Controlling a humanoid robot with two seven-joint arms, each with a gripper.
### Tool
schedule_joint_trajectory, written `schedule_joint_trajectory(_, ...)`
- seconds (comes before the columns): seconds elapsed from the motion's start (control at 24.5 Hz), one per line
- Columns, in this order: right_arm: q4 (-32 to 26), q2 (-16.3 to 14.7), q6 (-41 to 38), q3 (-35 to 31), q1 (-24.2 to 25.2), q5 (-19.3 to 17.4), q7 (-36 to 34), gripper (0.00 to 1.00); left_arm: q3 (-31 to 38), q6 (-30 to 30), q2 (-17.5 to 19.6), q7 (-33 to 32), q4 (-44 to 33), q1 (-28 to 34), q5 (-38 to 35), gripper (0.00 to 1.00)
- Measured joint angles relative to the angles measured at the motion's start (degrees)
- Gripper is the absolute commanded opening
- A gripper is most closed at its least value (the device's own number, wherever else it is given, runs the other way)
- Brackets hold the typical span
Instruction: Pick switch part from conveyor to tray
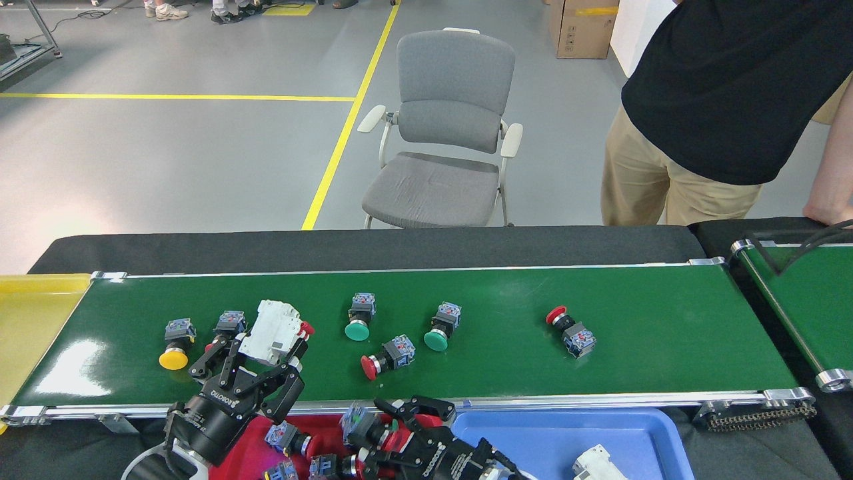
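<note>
While the left gripper carried a white switch part pinched between its fingers above the conveyor, delivery looked under way; next it needed lowering toward the blue tray to its right. The right gripper reached leftward over the red tray, apparently pinching a button switch.

Glossy green conveyor with metal rails, seemingly plastic blue tray, grey cloth chair

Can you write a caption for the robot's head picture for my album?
Left tool holds a white switch part above the conveyor.
</note>
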Motion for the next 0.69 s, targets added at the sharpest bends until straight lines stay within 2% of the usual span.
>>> schedule_joint_trajectory(0.08,-1.5,-0.1,-0.2,-1.7,0.6,-0.3,-0.1,0.98,0.0,0.0,0.0,0.0,-0.1,0.0,0.0,0.11)
schedule_joint_trajectory(0.16,-4.5,-1.5,-0.2,-8.9,2.7,-1.1,-0.2,0.98,0.0,0.0,0.0,0.0,-0.2,0.1,0.0,0.11)
schedule_joint_trajectory(0.29,-7.4,-2.0,0.0,-26.8,8.7,-2.7,-0.2,0.98,-1.7,-0.1,-0.3,-0.1,-1.3,1.1,-0.3,0.11)
schedule_joint_trajectory(0.41,-7.3,-2.0,0.1,-45.9,11.9,-6.0,-0.3,0.98,-8.6,-0.2,-1.7,-0.1,-3.0,1.3,-2.0,0.12)
schedule_joint_trajectory(0.49,-6.5,-2.0,0.4,-56.5,13.0,-8.8,-0.3,0.98,-14.1,0.1,-4.3,-0.1,-4.5,1.7,-5.1,0.15)
schedule_joint_trajectory(0.57,-6.3,-1.7,1.2,-62.1,13.2,-9.8,-0.4,0.98,-17.8,0.2,-7.2,-0.1,-5.7,3.0,-9.3,0.2)
schedule_joint_trajectory(0.65,-6.2,-1.5,3.5,-63.4,13.7,-9.9,-0.6,0.98,-20.7,0.2,-10.1,-0.2,-6.2,5.1,-14.1,0.25)
schedule_joint_trajectory(0.69,-6.2,-1.5,5.2,-63.4,14.0,-9.9,-0.3,0.98,-21.9,0.3,-11.4,-0.2,-6.5,6.1,-16.0,0.3)
